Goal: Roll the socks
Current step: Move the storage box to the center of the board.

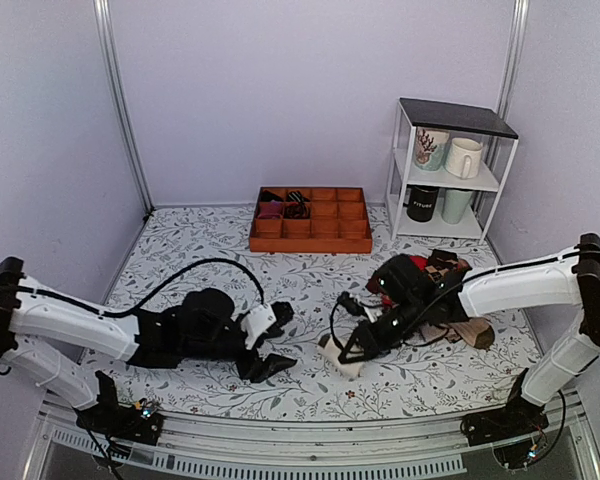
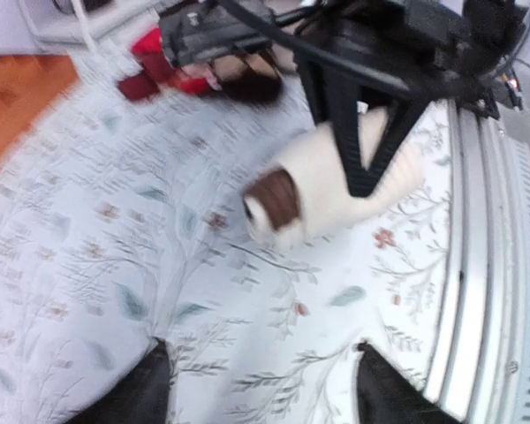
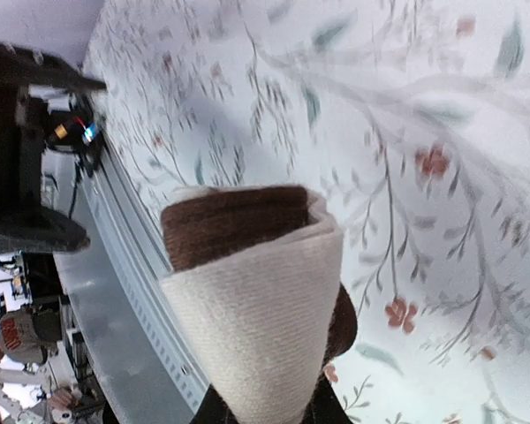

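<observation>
The socks [image 1: 340,360], wound into a tight cream-and-brown bundle, are pinched in the right end effector [image 1: 360,342], low over the tabletop [image 1: 180,250]. Beside it, the left end effector [image 1: 277,340] gapes wide and empty. Rolling looks nearly done; securing and release remain.

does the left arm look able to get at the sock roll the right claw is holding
Probably yes: the left claw is open and faces the sock roll across bare tablecloth. The right claw clamped on the roll leaves its brown end and much of the cream wrapping free.
</observation>
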Motion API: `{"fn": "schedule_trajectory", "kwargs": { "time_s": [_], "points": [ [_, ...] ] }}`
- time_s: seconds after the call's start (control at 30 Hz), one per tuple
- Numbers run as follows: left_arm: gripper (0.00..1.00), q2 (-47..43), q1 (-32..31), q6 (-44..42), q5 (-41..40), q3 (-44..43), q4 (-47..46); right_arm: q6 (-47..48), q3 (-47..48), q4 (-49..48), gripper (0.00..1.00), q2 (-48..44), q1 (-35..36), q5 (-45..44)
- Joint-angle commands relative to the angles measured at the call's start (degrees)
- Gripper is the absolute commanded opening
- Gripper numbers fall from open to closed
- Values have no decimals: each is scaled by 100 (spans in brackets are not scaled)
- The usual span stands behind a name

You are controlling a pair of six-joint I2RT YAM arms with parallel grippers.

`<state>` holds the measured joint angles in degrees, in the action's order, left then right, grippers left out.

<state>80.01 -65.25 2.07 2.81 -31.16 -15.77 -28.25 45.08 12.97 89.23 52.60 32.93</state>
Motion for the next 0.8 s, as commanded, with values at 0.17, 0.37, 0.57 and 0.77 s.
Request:
{"fn": "schedule_trajectory", "kwargs": {
  "time_s": [0.17,0.37,0.57,0.77],
  "points": [
    [99,-1724,890,185,-790,167,943,1065,2401,981,0,152,-1276,-990],
    [100,-1677,1231,236,-858,-159,1209,1708,4353,1155,0,1560,-2104,-1447],
    [99,-1496,1598,325,-642,-547,1493,3169,6069,1190,0,3185,-2355,-1871],
    [99,-1559,1897,316,-801,-311,1264,4230,6986,1132,0,4132,-2448,-2119]
  ]
}}
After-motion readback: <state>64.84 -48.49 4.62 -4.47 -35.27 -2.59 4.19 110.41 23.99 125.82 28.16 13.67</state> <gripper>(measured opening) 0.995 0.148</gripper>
